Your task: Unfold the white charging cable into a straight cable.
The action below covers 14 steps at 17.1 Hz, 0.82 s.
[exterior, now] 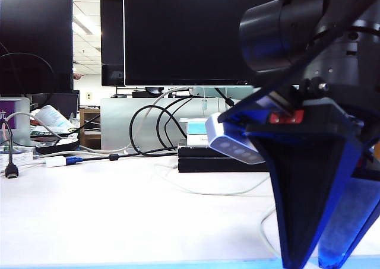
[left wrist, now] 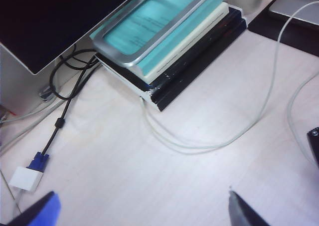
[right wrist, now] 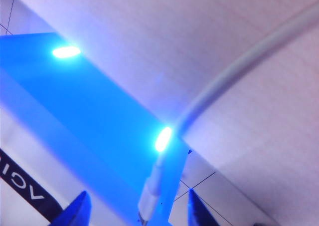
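The white charging cable (left wrist: 209,147) lies in a loose double curve on the pale table, running from the foot of a stack of boxes towards the near edge (exterior: 264,224). In the right wrist view the white charging cable (right wrist: 234,71) bends down to its white plug (right wrist: 152,196). My right gripper (right wrist: 137,196) stands open around that plug, a gap showing on each side. In the exterior view the right gripper (exterior: 314,260) points down at the table's front edge. My left gripper (left wrist: 140,193) hangs open over bare table, short of the cable's loop.
A stack of flat boxes with a grey frame on top sits behind the cable. Thick black cables (left wrist: 70,81) and a white adapter with a blue plug (left wrist: 27,176) lie to one side. Monitors (exterior: 196,31) stand at the back. A blue strip (right wrist: 99,126) lines the table's front edge.
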Each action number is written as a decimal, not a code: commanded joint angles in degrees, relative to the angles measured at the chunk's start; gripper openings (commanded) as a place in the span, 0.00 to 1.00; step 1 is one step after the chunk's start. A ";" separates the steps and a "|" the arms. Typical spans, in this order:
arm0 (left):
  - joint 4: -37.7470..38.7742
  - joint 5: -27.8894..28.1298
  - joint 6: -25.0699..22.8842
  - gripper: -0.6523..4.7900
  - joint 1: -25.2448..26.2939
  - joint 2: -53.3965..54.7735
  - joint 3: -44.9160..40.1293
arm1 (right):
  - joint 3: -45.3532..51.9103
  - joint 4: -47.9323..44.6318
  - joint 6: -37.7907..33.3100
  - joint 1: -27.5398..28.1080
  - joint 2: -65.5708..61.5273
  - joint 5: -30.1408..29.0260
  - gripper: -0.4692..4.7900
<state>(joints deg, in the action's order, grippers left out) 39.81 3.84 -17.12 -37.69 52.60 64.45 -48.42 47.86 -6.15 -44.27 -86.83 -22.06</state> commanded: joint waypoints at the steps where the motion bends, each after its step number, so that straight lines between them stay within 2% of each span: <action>1: -0.48 -0.26 -0.07 1.00 -0.02 -0.13 0.22 | -0.09 -0.63 0.35 -0.02 -0.31 0.02 0.36; 2: -0.46 -0.26 -0.07 1.00 -0.02 -0.13 0.22 | -0.09 -0.92 0.39 0.00 -0.31 -0.92 0.26; 5: -0.44 -0.26 -0.04 1.00 -0.02 -0.13 0.22 | -0.09 -1.92 0.44 0.00 -0.31 -0.94 0.13; 7: -0.31 -0.24 -0.07 1.00 -0.02 -0.15 0.22 | -0.24 -1.40 1.05 0.00 -0.24 -0.76 0.13; 8: 0.02 -0.24 -0.09 1.00 -0.02 -0.15 0.22 | -0.70 0.35 1.79 0.00 0.33 1.18 0.13; 10: 0.37 -0.24 -0.07 1.00 -0.02 -0.15 0.22 | -2.27 4.59 2.95 -0.02 2.45 6.78 0.12; 12: 0.37 -0.26 -0.07 1.00 -0.02 -0.15 0.22 | -6.86 10.21 3.39 0.63 8.28 15.80 0.11; 14: 0.37 -0.24 -0.04 1.00 -0.02 -0.15 0.22 | -11.23 14.84 4.37 3.67 10.91 17.73 0.11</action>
<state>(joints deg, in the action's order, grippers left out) 40.56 3.84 -17.12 -37.69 52.56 64.45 -58.08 59.61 -2.61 -42.00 -76.60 -6.17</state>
